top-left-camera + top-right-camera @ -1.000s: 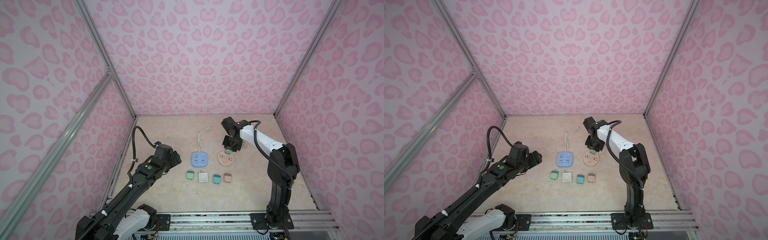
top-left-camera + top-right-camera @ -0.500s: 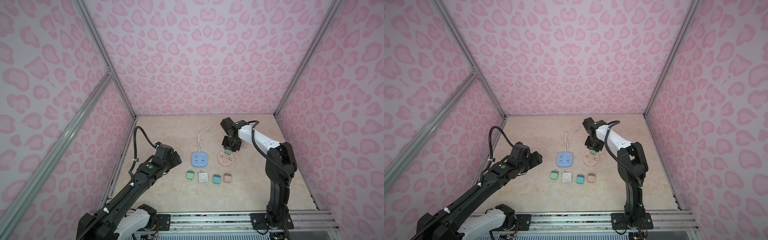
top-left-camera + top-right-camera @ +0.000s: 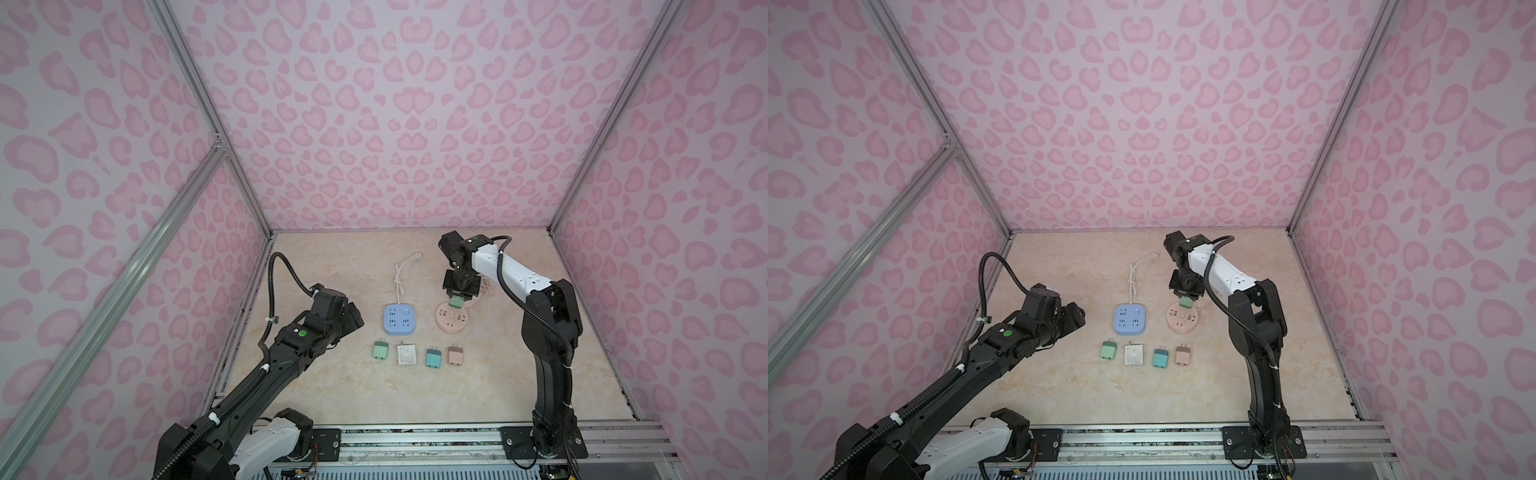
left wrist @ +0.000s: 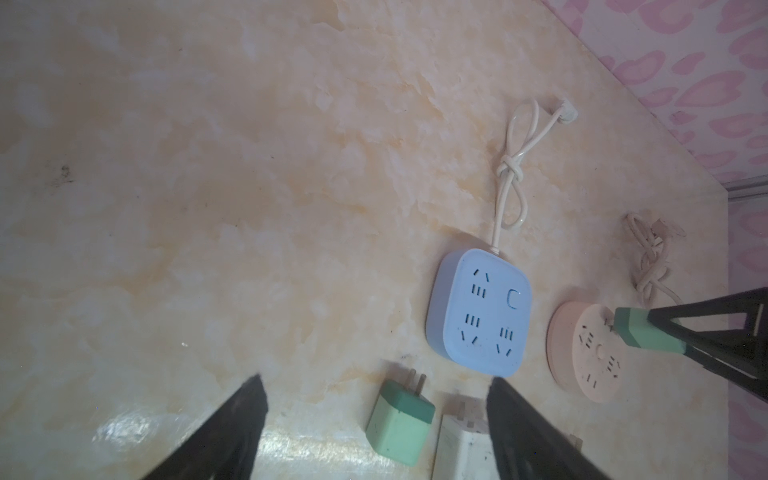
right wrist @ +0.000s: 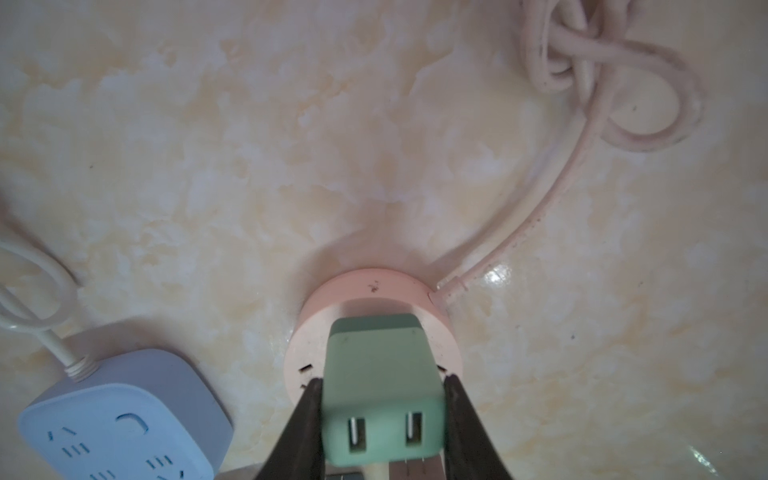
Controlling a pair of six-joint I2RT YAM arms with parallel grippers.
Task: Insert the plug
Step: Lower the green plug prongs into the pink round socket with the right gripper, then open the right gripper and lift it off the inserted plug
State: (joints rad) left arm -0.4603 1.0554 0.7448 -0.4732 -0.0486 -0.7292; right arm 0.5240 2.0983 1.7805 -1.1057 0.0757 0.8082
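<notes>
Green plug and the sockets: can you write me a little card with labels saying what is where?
Held: small green plastic plug, gripped by the right tool
Position: over the round pink socket, prongs at its face, body not seated
Other socket: square blue socket, nothing in it
Spare row: light green plug, white square plug, teal plug, pink plug
Surface: beige marble-look table
Left tool: open, empty
</notes>
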